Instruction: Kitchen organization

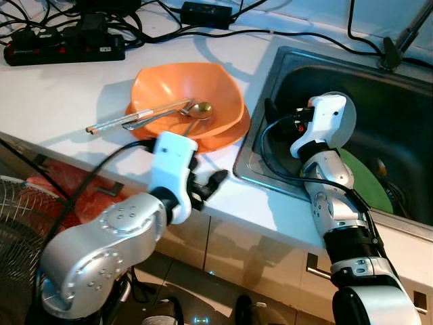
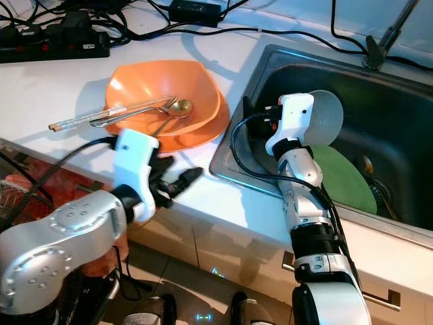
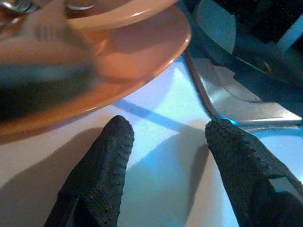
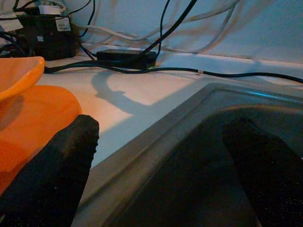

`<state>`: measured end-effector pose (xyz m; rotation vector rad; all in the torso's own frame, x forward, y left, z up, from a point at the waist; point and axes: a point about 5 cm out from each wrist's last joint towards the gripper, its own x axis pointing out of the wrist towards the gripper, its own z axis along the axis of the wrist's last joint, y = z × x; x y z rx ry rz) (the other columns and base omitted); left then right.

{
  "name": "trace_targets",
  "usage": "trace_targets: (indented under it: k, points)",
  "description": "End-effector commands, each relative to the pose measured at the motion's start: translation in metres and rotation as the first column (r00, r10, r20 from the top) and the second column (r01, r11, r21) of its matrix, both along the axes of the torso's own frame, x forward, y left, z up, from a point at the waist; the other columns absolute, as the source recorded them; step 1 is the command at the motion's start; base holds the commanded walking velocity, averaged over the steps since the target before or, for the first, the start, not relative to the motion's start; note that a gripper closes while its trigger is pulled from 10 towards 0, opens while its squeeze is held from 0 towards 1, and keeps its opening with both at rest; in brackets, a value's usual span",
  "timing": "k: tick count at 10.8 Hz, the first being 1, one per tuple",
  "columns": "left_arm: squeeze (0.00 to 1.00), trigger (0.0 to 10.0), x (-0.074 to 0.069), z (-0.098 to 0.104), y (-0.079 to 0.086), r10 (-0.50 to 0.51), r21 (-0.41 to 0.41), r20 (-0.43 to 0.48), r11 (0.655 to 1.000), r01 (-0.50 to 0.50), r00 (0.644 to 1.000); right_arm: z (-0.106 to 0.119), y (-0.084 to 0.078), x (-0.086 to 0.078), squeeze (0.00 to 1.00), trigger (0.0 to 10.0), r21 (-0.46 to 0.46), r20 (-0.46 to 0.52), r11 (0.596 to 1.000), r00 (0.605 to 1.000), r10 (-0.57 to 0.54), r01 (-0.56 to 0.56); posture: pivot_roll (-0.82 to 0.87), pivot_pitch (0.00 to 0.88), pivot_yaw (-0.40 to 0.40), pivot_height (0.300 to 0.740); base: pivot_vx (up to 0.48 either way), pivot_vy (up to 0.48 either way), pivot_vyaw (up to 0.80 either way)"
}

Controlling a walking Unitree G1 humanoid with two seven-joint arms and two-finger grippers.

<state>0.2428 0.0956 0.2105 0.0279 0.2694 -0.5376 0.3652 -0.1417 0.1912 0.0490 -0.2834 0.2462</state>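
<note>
Left claw [image 3: 165, 142] agape, orange plate [image 3: 142, 56] blurred, cropped

Bare counter [image 1: 223, 196] lies between the orange plate [image 1: 226, 132] and sink rim [image 1: 247, 159].

The right arm [image 1: 329, 176] covers part of the green plate [image 1: 365, 183] and the grey bowl [image 1: 348, 118] in the sink [image 1: 406, 88]. At the top right the faucet [image 1: 406, 30] is cut off by the frame edge. In the left wrist view the orange bowl [image 3: 118, 12] and a dark shape [image 3: 42, 92] at the left are blurred. A fan [image 1: 17, 223] is cut off at the lower left.
</note>
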Motion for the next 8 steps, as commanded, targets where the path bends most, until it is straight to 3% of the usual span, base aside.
trace_targets:
  k: [1,3,6,8]
  points:
    - [0.0,10.0,0.001,0.004,-0.006,-0.046,0.003,0.029,0.999,0.046,0.998,-0.016,-0.004,-0.001,0.0,10.0,0.001,-0.058,1.0,0.998,-0.013,0.013,0.17,0.198,-0.013,0.74,0.0,0.0,0.0]
    - [0.0,10.0,0.0,0.011,-0.019,-0.136,-0.01,0.068,0.99,0.137,0.988,-0.013,-0.008,0.0,0.0,10.0,-0.004,-0.05,1.0,0.998,-0.022,0.022,0.17,0.199,-0.016,0.74,0.0,0.0,0.0]
    - [0.0,10.0,0.0,0.018,-0.025,-0.231,0.004,0.119,0.973,0.232,0.966,-0.014,-0.008,0.001,0.0,10.0,-0.006,-0.052,1.0,0.998,-0.026,0.026,0.17,0.197,-0.019,0.74,0.0,0.0,0.0]
    - [0.0,10.0,0.006,0.029,-0.028,-0.224,0.018,0.215,0.974,0.226,0.95,-0.014,-0.008,0.001,0.0,10.0,-0.005,-0.051,1.0,0.998,-0.026,0.026,0.17,0.197,-0.019,0.74,0.0,0.0,0.0]
